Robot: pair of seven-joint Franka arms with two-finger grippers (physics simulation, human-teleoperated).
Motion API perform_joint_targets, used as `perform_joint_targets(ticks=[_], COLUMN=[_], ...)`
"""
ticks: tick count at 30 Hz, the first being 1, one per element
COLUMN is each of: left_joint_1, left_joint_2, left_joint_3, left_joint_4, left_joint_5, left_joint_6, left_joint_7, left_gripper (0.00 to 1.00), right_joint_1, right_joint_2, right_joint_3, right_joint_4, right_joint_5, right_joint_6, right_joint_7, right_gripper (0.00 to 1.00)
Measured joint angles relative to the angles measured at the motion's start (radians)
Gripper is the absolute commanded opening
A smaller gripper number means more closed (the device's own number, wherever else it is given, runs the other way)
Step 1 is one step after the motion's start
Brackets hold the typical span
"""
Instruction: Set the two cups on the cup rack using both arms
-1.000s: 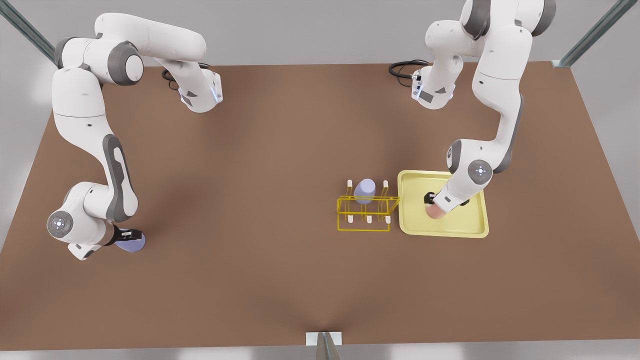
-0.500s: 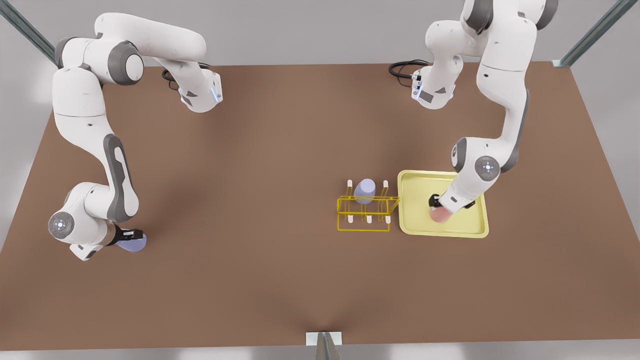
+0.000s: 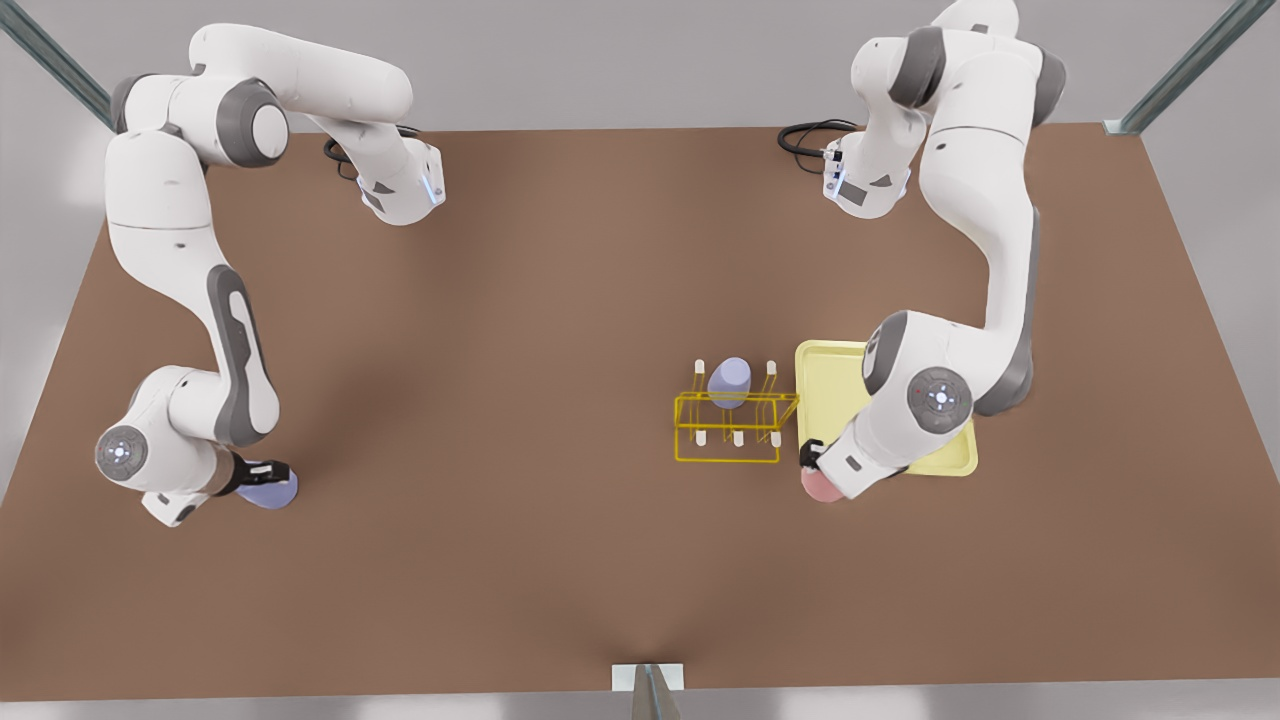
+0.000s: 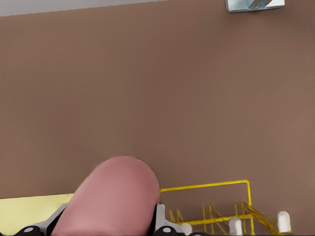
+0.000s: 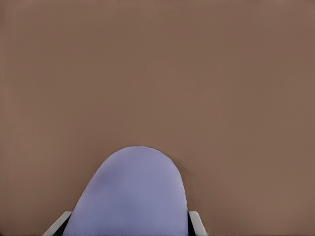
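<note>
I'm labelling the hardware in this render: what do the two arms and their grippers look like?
Both arms are glossy white rounded segments with grey joint sections and round grey end caps. The left gripper and right gripper are small and black. Black cables coil by each base.

A brown table (image 3: 560,300) stands before a plain grey wall (image 3: 620,60) (metal struts (image 3: 1190,65) cross the upper corners).

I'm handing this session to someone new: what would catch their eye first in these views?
Probably the left gripper shut on the pink cup, just off the yellow tray's corner beside the cup rack. Next, the right gripper shut on a lavender cup far off at the front view's left. Another lavender cup sits on the rack.
</note>
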Motion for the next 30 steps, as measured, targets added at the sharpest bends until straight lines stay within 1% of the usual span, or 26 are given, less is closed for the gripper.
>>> perform_joint_targets(ticks=[2,5,10,14,17,19,30], left_joint_1=[-0.021,-0.03,-0.037,-0.037,-0.035,-0.032,-0.024], left_joint_2=[0.014,0.019,0.036,0.045,0.046,0.044,0.041], left_joint_3=[-0.003,-0.019,-0.044,-0.047,-0.047,-0.054,-0.06], left_joint_4=[0.029,0.033,0.019,-0.023,-0.034,-0.036,-0.081], left_joint_5=[-0.007,-0.014,-0.019,-0.025,-0.044,-0.058,-0.07], left_joint_6=[-0.032,-0.09,-0.163,-0.185,-0.188,-0.188,-0.2], left_joint_7=[-0.02,-0.054,-0.1,-0.128,-0.14,-0.144,-0.172], left_gripper=[0.83,0.83,0.83,0.84,1.0,1.0,1.0], right_joint_1=[0.0,0.001,0.005,0.01,0.018,0.043,0.34], right_joint_2=[-0.005,-0.01,-0.011,-0.008,-0.005,-0.006,0.004], right_joint_3=[0.023,0.072,0.164,0.246,0.312,0.348,0.361], right_joint_4=[0.001,0.008,0.023,0.035,0.047,0.061,0.206], right_joint_5=[0.002,0.002,0.003,0.004,0.006,0.007,0.014], right_joint_6=[-0.005,-0.011,-0.015,-0.017,-0.017,-0.017,-0.017], right_joint_7=[-0.001,-0.003,-0.005,-0.006,-0.005,-0.003,0.009], right_gripper=[0.84,0.84,0.84,0.84,0.84,0.84,0.84])
